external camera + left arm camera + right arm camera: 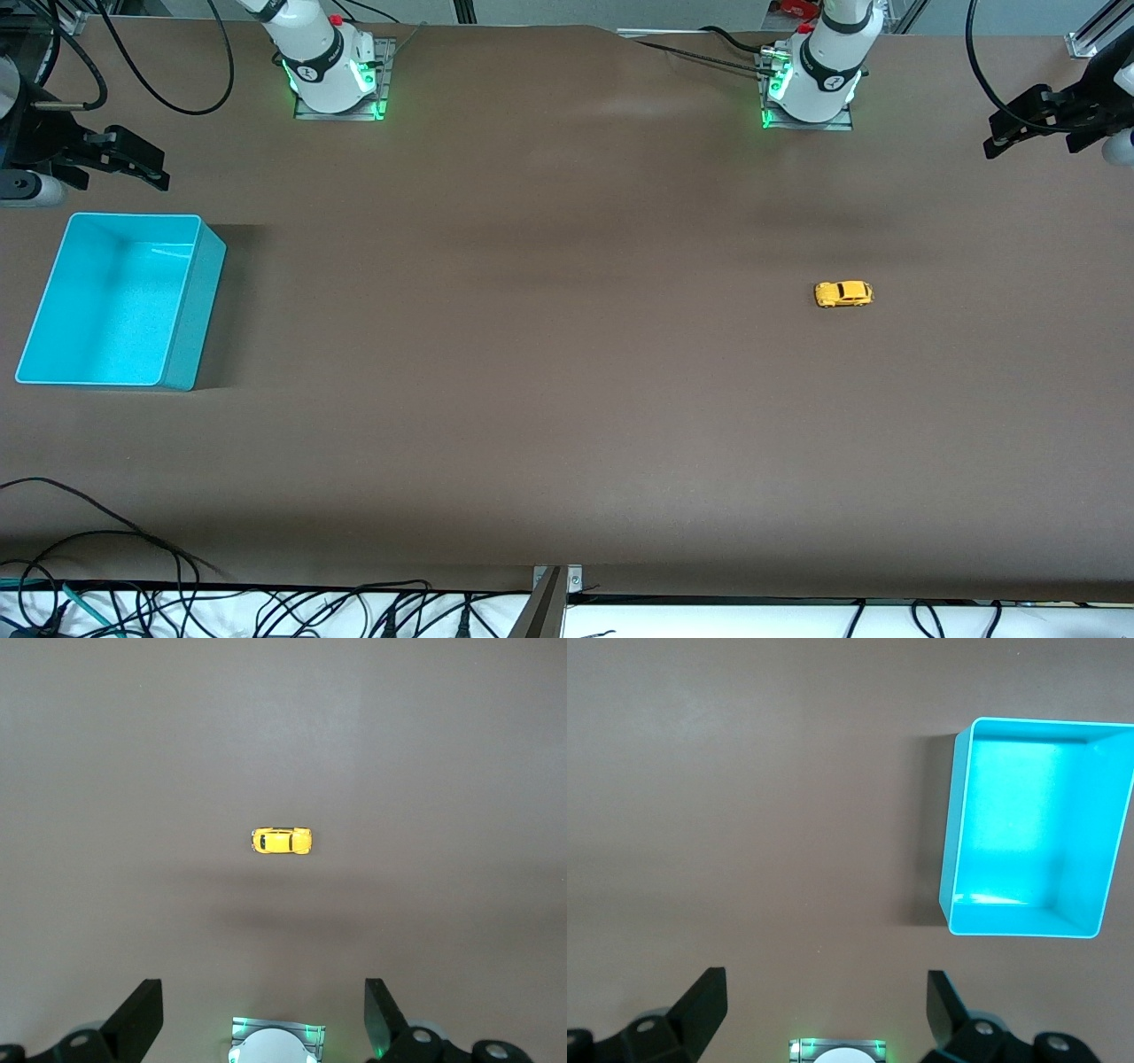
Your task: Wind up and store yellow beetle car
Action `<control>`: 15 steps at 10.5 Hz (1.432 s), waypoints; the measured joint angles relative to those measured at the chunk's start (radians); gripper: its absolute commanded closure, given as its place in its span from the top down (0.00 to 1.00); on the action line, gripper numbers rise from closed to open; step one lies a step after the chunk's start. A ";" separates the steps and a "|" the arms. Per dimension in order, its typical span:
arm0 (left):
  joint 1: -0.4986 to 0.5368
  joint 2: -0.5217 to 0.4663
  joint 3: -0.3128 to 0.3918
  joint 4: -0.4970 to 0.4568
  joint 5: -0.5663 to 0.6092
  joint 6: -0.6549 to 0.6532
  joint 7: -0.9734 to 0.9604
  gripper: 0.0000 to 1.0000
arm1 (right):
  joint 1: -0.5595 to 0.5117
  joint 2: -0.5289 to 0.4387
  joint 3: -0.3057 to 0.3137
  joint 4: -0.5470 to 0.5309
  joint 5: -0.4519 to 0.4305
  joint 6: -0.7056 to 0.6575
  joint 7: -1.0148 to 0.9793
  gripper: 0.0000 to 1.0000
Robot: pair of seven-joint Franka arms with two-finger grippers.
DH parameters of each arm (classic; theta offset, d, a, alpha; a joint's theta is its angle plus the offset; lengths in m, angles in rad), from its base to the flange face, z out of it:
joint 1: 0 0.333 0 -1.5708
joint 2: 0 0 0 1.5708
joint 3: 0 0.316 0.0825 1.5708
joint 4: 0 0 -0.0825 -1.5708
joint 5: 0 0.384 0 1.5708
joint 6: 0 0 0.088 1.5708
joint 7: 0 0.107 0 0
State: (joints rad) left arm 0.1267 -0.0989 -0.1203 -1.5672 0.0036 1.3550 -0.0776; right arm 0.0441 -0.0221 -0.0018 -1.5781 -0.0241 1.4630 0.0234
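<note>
the turquoise bin (190, 301) sits at the right arm's end of the brown table (532, 354). the yellow beetle car (843, 293) sits alone toward the left arm's end. the left gripper (264, 1014) and the right gripper (826, 1010) hang high over the table, fingers wide apart, holding nothing.

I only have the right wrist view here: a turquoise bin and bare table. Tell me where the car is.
Observer: The yellow beetle car sits on the table toward the left arm's end, upright on its wheels, well apart from the turquoise bin.
Operator: Report the left gripper.
Observer: The left gripper is open, holding nothing, up above the table, with the car in its camera's sight.
Operator: Now tell me my own gripper's state as the front camera has it.
Observer: The right gripper is open and empty, raised at its own end of the table; the bin holds nothing.
</note>
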 measured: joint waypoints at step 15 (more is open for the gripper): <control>0.026 0.039 -0.001 -0.162 -0.001 0.148 0.000 1.00 | 0.000 0.000 -0.001 0.000 0.000 0.000 0.000 1.00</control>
State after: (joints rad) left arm 0.1529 -0.0598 -0.1213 -1.7290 0.0026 1.5029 -0.0777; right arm 0.0439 -0.0220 -0.0027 -1.5778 -0.0242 1.4627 0.0234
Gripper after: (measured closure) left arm 0.000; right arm 0.000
